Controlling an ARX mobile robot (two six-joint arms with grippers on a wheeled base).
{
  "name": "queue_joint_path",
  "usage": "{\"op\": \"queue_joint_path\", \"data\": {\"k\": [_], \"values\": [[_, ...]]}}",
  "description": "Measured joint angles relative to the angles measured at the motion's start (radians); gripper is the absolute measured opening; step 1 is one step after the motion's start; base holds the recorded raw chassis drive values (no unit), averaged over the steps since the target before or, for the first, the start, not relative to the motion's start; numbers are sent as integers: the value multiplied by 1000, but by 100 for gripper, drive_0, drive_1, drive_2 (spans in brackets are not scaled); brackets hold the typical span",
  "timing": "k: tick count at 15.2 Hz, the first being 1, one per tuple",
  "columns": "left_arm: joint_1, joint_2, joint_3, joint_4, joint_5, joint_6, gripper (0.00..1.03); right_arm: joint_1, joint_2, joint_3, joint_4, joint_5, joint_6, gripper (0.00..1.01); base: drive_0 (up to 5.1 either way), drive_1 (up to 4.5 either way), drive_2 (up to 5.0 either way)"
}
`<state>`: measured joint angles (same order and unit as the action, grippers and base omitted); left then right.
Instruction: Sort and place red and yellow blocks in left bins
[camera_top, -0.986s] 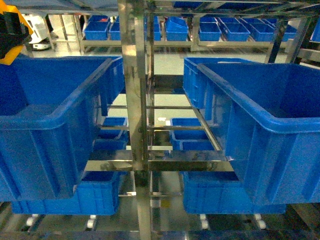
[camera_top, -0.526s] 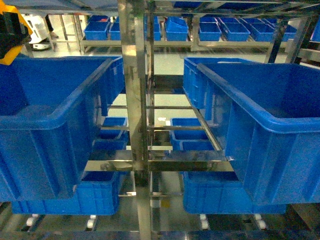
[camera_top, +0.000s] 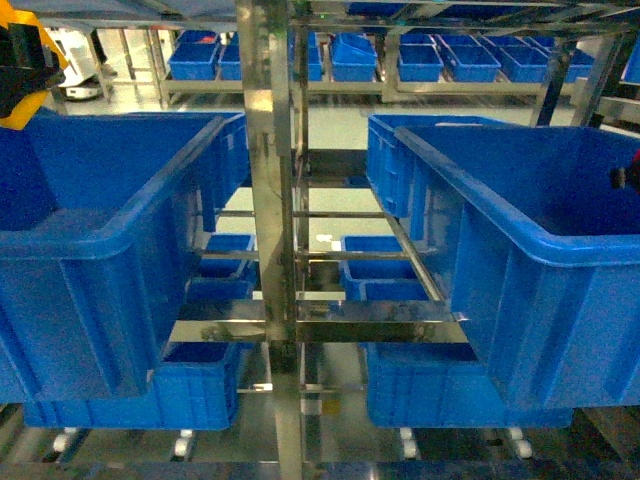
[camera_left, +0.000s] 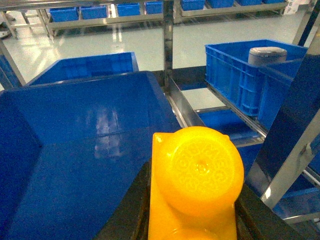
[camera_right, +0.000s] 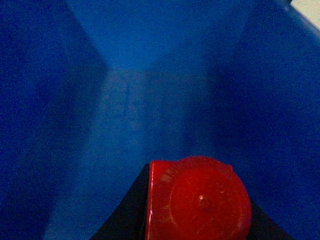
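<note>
The orange-yellow block (camera_left: 196, 175) fills the lower left wrist view, stud toward the camera, and my left gripper (camera_left: 192, 205) is shut on it between black fingers (camera_left: 131, 210). It hangs above the inside of a large blue left bin (camera_left: 75, 150). In the head view this gripper (camera_top: 20, 70) shows at the top left over that bin's rim (camera_top: 110, 235). My right gripper (camera_right: 197, 212) is shut on the small red block (camera_right: 200, 200) down between the blue walls of a crate (camera_right: 150, 75). In the head view it (camera_top: 628, 176) peeks in at the right edge over the right crate (camera_top: 520, 225).
A steel rack post (camera_top: 268, 200) stands between the two big crates. More blue crates sit behind (camera_top: 392, 160) and on the lower shelf (camera_top: 190, 390). A crate holding a grey round object (camera_left: 267, 54) is to the right in the left wrist view.
My right gripper has come into the head view at the right edge, over the right crate. The left gripper with the yellow block has barely moved.
</note>
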<state>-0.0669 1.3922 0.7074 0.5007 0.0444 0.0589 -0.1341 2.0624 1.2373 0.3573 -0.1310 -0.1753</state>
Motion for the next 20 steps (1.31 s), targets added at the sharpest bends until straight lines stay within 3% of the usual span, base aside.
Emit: {"op": "queue_joint_path", "data": {"k": [2,8,13,15,17,20], "values": [[0,0,0,0,0,0,28,-6,53,18,-22,16,2,30,0,0,0],[-1,0,0,0,0,0,28,-2,0,10,43,5,56,100,0,0,0],[-1,0,0,0,0,0,28,36,-252,-218,107,-5,94,98,0,0,0],[-1,0,0,0,0,0,28,71,-519,-396,79,10,135,98,0,0,0],[-1,0,0,0,0,0,28,116,-741,-544,60,122,132,98,0,0,0],[-1,0,0,1,0,0,28,114,-787,-557,65,159,122,98,0,0,0]]}}
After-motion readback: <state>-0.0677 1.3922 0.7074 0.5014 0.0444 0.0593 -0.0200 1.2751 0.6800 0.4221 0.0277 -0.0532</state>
